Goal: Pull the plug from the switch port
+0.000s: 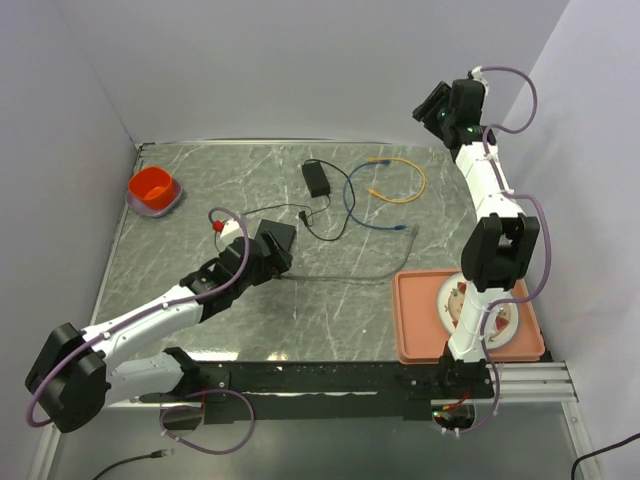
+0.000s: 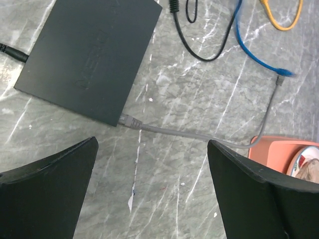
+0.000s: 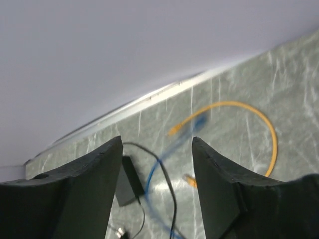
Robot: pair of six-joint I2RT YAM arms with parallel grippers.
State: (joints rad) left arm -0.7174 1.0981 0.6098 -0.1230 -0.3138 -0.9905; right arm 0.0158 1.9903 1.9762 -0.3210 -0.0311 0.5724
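Left wrist view: the flat matte-black rectangular box [image 2: 89,55] fills the upper left, its top edge cut off, and the raised lettering on its lid is too faint to read. One grey plug [image 2: 130,121] sits in the switch port [image 2: 121,118] on the box's right edge, mid-frame, with its grey cable [image 2: 199,135] running right. The left gripper [image 2: 152,143] hangs over it, jaws spread wide, holding nothing. The right gripper [image 3: 154,144] gapes too. Also there: one yellow cable [image 3: 227,103], one blue cable [image 2: 248,50], one small black adapter brick [image 1: 317,178].

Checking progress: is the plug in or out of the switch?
In. The plug sits in the switch at its edge, cable trailing off.
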